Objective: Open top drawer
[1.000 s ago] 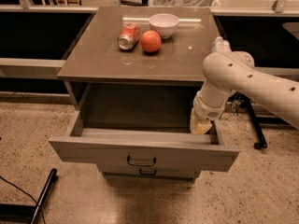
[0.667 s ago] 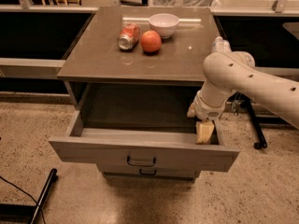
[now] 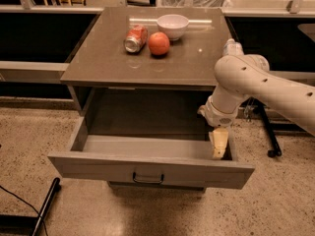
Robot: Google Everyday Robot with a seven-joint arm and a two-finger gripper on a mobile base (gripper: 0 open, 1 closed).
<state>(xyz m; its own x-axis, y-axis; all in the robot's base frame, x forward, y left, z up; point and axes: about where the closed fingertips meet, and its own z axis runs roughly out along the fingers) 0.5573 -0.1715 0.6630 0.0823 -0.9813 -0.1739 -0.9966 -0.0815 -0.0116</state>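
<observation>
Drawer [image 3: 147, 167] stood pulled well out at six o'clock under the surface [image 3: 167, 68]; end effector [image 3: 219, 144] had crept frontward inside its four o'clock corner, grip wide open. Opening looked done.

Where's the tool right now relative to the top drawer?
In the camera view the tool hangs at the right end of the pulled-out top drawer, just behind its front panel, right of the loop handle.
</observation>
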